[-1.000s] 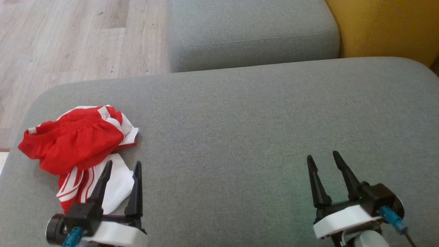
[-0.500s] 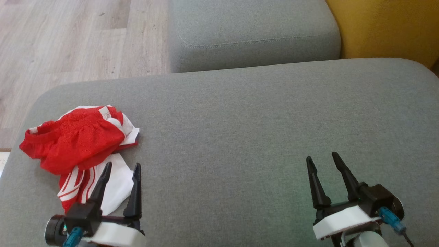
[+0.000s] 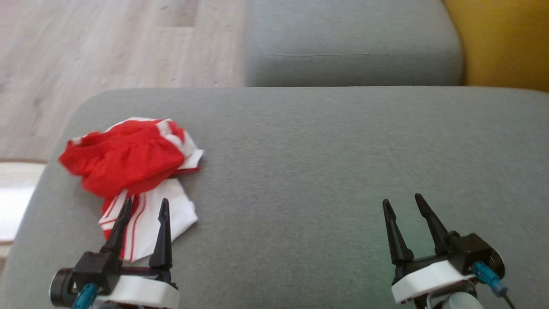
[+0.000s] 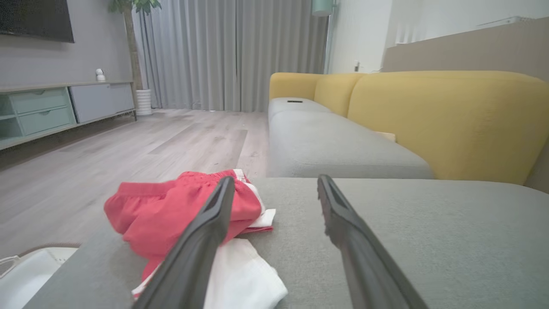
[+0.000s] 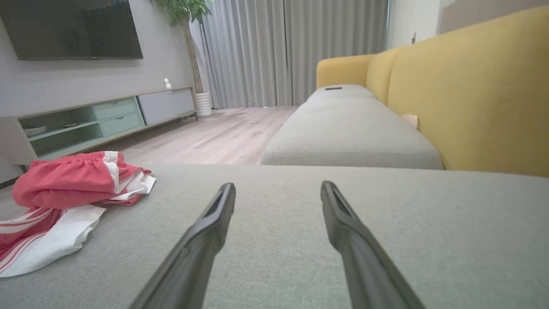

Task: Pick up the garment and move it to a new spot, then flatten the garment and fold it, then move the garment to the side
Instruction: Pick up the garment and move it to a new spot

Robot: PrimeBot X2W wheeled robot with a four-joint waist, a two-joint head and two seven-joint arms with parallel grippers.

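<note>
here the red and white shorts point(image 3: 128, 159) lie crumpled on the grey sofa cushion point(image 3: 309, 141), just ahead of the left gripper point(image 3: 146, 201), the white leg reaching under its left finger point(image 4: 201, 240); whether they touch i cannot tell. its fingers stand wide apart, holding nothing. the right gripper point(image 3: 402, 199), likewise spread and empty, hovers over the cushion, the shorts well off to its left.

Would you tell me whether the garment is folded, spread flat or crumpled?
Crumpled: the garment lies bunched in a heap on the grey cushion, red fabric piled over white.
</note>
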